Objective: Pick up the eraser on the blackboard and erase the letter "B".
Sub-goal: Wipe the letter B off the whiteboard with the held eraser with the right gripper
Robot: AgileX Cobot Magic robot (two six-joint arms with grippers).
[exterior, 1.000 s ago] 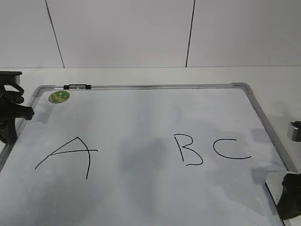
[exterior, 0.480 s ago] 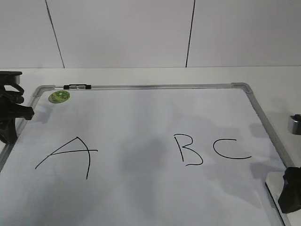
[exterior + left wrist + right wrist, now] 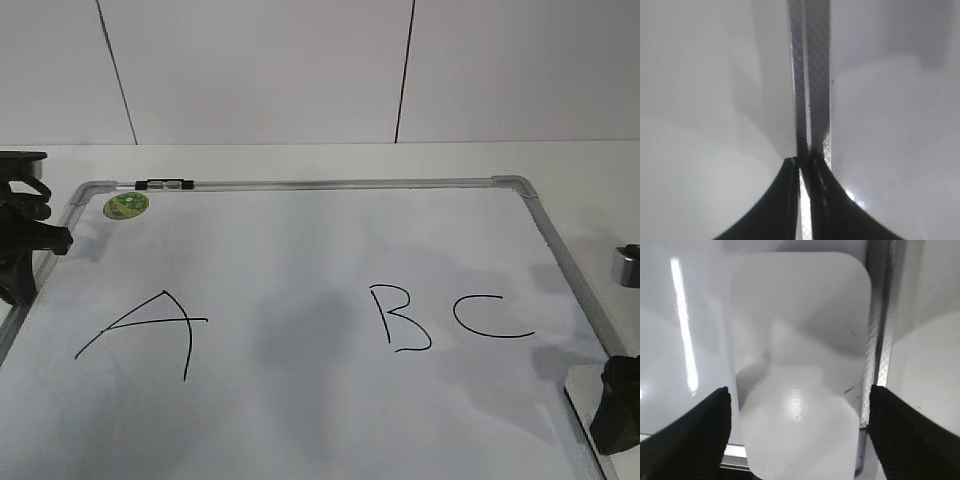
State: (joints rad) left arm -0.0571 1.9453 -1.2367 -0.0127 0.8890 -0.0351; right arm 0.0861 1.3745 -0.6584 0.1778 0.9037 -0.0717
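The blackboard (image 3: 300,260) is a white board with a grey frame and a round green sticker (image 3: 126,205). The thin black letter "B" (image 3: 398,318) stands right of centre, between the letter A (image 3: 150,330) and the letter C (image 3: 490,316). The white eraser (image 3: 800,365) lies at the board's near right corner; its edge shows in the exterior view (image 3: 582,392). My right gripper (image 3: 799,412) is open with one finger on each side of the eraser, not touching it. My left gripper (image 3: 804,167) is shut and empty over the board's left frame.
A small black-and-silver clip (image 3: 163,184) sits on the top frame. The grey frame strip (image 3: 879,330) runs right beside the eraser. A shiny metal part (image 3: 627,265) shows at the right edge. A white panelled wall stands behind the table.
My right gripper has hardly moved at the board's near right corner, by the eraser. The left arm has not moved.
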